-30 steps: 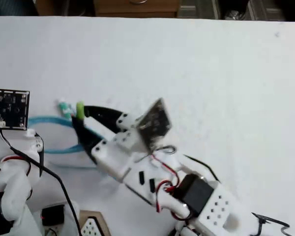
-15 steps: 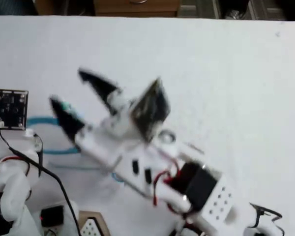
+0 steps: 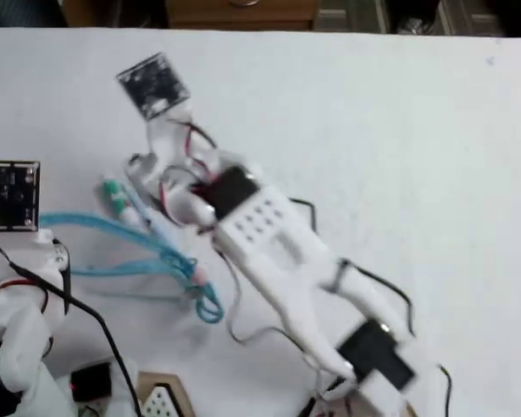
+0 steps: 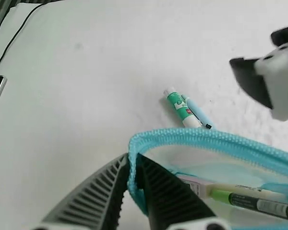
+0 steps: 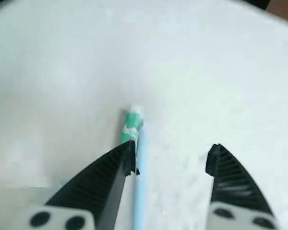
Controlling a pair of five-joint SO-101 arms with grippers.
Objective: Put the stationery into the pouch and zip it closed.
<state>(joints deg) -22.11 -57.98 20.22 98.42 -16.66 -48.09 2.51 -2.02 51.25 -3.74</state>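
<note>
Pouch count: one light-blue zip pouch (image 3: pixel 122 248), mouth open, lying at 8 o'clock on the table (image 3: pixel 399 130).
Stationery inside: three pieces, a green marker (image 4: pixel 252 203) and a whitish pen (image 4: pixel 201 183), side by side, and a pink-and-white block.
Stationery outside: two pieces, a green-and-white tube (image 3: pixel 113 193) and a pale blue pen (image 4: pixel 196 113), touching along their length, just beside the pouch's rim at 12 o'clock.
Left gripper (image 4: pixel 134 167): one, jaws clamped on the pouch's zip edge at its 9 o'clock end.
Right gripper (image 5: pixel 172 160): one, jaws spread apart with nothing between them, hovering over the tube and the blue pen.
Change: a second ago the right gripper was at the pouch mouth with a green piece between its jaws. It has since swung toward 11 o'clock and stands over the loose pair, jaws bare.
</note>
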